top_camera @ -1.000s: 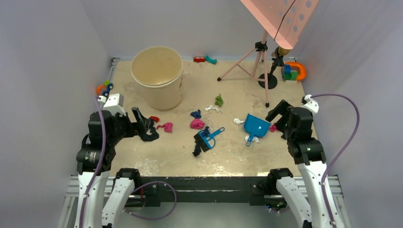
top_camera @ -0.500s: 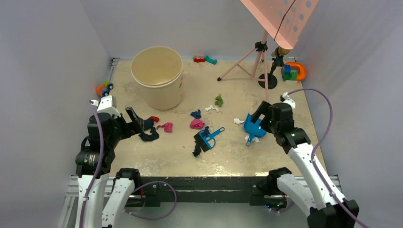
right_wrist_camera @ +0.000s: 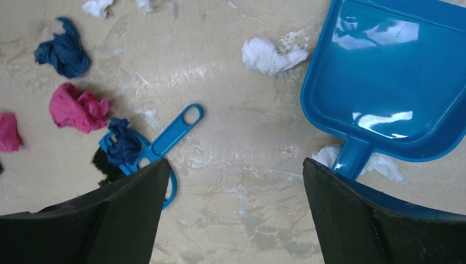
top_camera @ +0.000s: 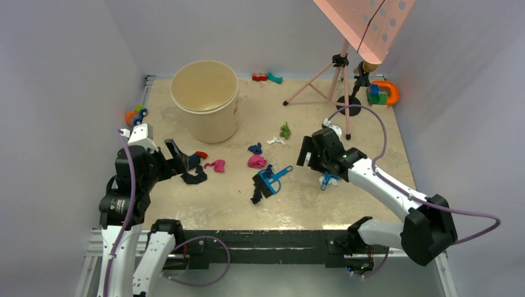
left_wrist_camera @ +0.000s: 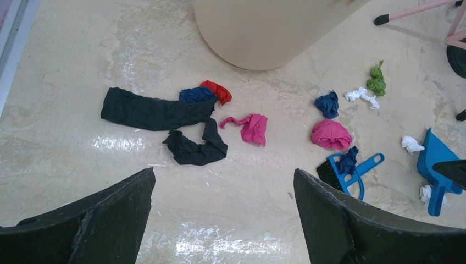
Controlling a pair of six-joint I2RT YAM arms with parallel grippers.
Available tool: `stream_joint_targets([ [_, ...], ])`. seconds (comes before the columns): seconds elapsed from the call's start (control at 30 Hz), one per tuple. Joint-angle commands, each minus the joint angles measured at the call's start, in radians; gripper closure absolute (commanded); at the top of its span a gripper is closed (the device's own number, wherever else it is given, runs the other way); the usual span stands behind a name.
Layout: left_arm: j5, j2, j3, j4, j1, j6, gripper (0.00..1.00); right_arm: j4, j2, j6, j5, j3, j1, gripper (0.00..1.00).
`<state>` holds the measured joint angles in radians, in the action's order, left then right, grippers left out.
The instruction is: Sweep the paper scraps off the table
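Paper scraps lie across the table [top_camera: 235, 204]: a magenta wad [top_camera: 257, 162], a dark blue wad [top_camera: 255, 148], a green wad [top_camera: 285, 130], a white wad [top_camera: 277, 141], a pink wad [top_camera: 216, 165] and black strips [top_camera: 195, 176]. My left gripper [top_camera: 176, 154] is open and empty above the table, with the black strips [left_wrist_camera: 154, 110] and pink wad [left_wrist_camera: 253, 126] ahead of it. My right gripper [top_camera: 308, 154] is open and empty, low over bare table [right_wrist_camera: 247, 187] between the blue brush [right_wrist_camera: 165, 140] and the blue dustpan [right_wrist_camera: 384, 82]. A white wad [right_wrist_camera: 269, 55] lies by the pan's lip.
A large beige bucket [top_camera: 205, 99] stands at the back left. A pink tripod [top_camera: 334, 86] stands at the back right. Plastic toys lie at the back edge [top_camera: 266, 77], the right back corner [top_camera: 384, 93] and the left edge [top_camera: 135, 114].
My right arm has swung left from the table's right edge and now reaches over the dustpan toward the middle. My left gripper has barely shifted.
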<state>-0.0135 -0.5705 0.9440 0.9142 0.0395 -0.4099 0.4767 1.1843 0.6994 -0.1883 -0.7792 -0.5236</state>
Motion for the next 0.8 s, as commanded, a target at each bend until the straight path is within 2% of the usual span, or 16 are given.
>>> stream_joint_targets([
  [0.0,0.009,0.004,-0.009,-0.025,-0.007,-0.016,0.0,0.104,0.061,0.186,-0.149,-0.103,-0.01,0.08],
  [0.13,0.04,0.011,-0.01,-0.03,-0.006,-0.015,0.0,0.211,0.066,0.301,-0.221,-0.104,-0.009,0.09],
  [0.43,0.065,0.019,-0.016,-0.034,-0.006,-0.017,0.01,0.235,0.083,0.38,-0.282,-0.017,-0.008,0.13],
  [0.5,0.07,0.021,-0.021,-0.036,-0.005,-0.02,0.01,0.207,0.081,0.376,-0.265,0.0,-0.008,0.15],
  [0.6,0.081,0.017,-0.025,-0.041,-0.005,-0.021,0.01,0.08,0.083,0.259,-0.181,0.022,-0.01,0.16],
  [0.77,0.086,0.008,-0.023,-0.04,-0.005,-0.021,0.01,0.148,0.168,0.3,-0.224,-0.018,-0.009,0.15],
])
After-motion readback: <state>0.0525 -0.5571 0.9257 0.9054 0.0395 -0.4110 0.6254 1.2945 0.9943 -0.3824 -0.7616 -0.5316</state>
